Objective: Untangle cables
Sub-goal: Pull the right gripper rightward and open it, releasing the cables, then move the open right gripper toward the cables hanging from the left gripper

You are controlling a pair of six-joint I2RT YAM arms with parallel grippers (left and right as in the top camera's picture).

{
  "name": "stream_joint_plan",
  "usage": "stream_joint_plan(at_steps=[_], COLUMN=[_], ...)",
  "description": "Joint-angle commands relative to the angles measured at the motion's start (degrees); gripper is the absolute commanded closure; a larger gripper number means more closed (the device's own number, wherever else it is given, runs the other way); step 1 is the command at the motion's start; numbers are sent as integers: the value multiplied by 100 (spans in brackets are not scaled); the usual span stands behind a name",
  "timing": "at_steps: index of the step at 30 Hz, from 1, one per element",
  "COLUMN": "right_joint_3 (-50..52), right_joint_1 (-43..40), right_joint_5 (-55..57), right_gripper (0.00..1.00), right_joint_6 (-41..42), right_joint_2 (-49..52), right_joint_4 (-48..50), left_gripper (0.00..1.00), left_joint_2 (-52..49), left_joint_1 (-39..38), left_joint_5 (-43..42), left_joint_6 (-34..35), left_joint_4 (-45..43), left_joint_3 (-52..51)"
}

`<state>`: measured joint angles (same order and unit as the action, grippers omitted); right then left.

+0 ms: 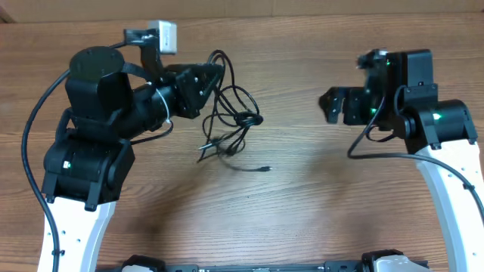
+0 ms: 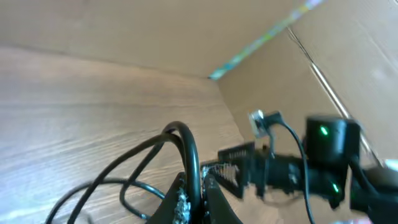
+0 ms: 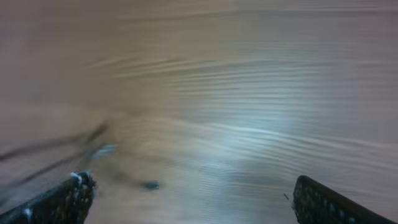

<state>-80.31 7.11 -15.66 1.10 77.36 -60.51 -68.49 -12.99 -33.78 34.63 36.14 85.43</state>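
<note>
Cables are hanging tangled above the table; left gripper is pinching one loop, right gripper is hanging wide open.

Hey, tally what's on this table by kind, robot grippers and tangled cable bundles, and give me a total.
grippers: 2 (left gripper, shut on a loop; right gripper, open)
tangled cable bundle: 1 (separate cords cannot be counted)
total: 3
</note>
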Motion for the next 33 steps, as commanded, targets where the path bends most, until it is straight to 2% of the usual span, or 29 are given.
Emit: stream_joint_plan(at_steps=[1, 3, 7, 10, 15, 23, 25, 27, 28, 29, 30, 33], right_joint_3=[-74, -74, -74, -74, -74, -74, -74, -74, -74, -74, -74, -74], right_joint_1=[-9, -9, -4, -4, 7, 155, 262, 269, 269, 269, 269, 269], right_joint_5=[-2743, -3884, -4955, -5322, -5630, -5646, -5471, -5294, -5294, -5274, -5274, -5270], right_gripper=[0, 0, 0, 0, 0, 0, 21, 64, 75, 93, 96, 96], right_joint_6=[-1954, -3053, -4474, -4948, -5110, -5182, -5239, -5217, -5217, -5215, -5204, -5171], right_joint_2=[-31, -31, -31, -31, -31, -31, -31, -31, -31, -31, -31, -31], right_joint_4=[-98, -339, -643, -588, -122, 24, 39, -15, -20, -22, -26, -120], left_gripper=[96, 96, 96, 96, 96, 96, 96, 96, 96, 96, 96, 96], left_joint_2=[35, 35, 35, 35, -55, -472, -673, -769, -769, -769, -769, -769], left_joint_1=[24, 26, 24, 22, -7, -483, -573, -568, -570, -573, -573, -553], left_joint_5=[557, 590, 476, 107, -584, -616, -654, -671, -673, -675, -675, -619], left_joint_6=[966, 1246, 1700, 1834, 2247, 2796, 2887, 3034, 3034, 3036, 3034, 3010], left_joint_4=[4, 2, 2, -4, -33, -562, -732, -872, -964, -1016, -1056, -1082], left_joint_3=[46, 46, 46, 46, 46, 46, 46, 46, 46, 46, 46, 46])
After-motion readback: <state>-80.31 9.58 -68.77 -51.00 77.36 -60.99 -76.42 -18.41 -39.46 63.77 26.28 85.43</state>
